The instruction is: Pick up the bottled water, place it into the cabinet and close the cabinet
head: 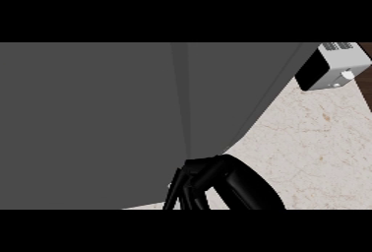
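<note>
While the grey cabinet (109, 123) fills the view, one robot hand (218, 182) touches it, grip unclear.

A pale, marble-patterned tabletop (320, 147) with faint brownish veins shows only across the right side of the head view, from about two o'clock down to five o'clock, plus a thin sliver at the lower edge near six o'clock. A broad dark grey panel (94, 123) blocks the rest of the surface from sight, its edge slanting from one o'clock to the centre. Resting on the tabletop at the two o'clock corner is a small white appliance (335, 66) with a black side, a slotted top and a round white knob, partly cut off by the frame.
</note>
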`<state>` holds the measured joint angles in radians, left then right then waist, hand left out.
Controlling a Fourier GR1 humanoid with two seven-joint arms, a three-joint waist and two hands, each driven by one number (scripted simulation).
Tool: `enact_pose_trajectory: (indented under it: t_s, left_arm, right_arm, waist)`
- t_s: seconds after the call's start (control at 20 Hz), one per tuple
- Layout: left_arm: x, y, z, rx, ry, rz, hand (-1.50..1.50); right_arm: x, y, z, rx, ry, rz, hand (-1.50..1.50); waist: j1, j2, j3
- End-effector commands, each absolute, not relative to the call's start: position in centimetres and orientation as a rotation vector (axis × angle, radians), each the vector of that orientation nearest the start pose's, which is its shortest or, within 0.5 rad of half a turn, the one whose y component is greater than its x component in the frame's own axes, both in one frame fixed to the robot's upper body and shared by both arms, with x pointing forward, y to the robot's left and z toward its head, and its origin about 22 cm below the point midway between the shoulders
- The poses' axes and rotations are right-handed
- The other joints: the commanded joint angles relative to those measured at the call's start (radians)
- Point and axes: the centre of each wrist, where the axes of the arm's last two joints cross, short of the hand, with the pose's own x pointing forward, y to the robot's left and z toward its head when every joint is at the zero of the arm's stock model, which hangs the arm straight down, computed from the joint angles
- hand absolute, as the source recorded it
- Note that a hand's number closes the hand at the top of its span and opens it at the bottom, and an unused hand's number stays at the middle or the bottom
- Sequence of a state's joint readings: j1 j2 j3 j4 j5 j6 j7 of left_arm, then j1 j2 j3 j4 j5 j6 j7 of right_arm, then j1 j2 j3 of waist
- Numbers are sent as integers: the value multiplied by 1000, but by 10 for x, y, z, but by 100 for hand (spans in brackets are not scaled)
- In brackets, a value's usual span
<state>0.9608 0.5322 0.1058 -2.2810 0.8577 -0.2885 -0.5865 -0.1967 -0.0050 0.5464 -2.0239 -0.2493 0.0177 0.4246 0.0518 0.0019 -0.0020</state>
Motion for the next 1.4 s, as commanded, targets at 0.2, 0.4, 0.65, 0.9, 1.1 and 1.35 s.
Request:
enact_pose_trajectory:
  t_s: [0.2, 0.4, 0.65, 0.9, 1.1, 1.35]
  left_arm:
    - [19, 347, 100, -337, -2007, 269, -150]
    - [11, 367, 114, -294, -2025, 262, -150]
    - [5, 358, 106, -284, -2010, 280, -150]
    - [4, 380, 108, -320, -2018, 262, -150]
    - [4, 374, 110, -310, -1999, 275, -150]
    - [4, 376, 119, -358, -1991, 250, -150]
  right_arm:
    - [289, -110, 156, 780, -1610, 364, 150]
    - [323, -109, 153, 777, -1591, 377, 150]
    - [357, -117, 167, 763, -1562, 449, 150]
    - [379, -109, 163, 783, -1566, 470, 150]
    - [381, -95, 180, 779, -1524, 500, 150]
    - [374, -71, 173, 827, -1503, 519, 150]
  waist:
    - [-15, 0, 2]
    - [-15, 1, 3]
    - [-22, 0, 2]
    - [-15, 3, 2]
    - [-16, 4, 2]
    - [8, 3, 2]
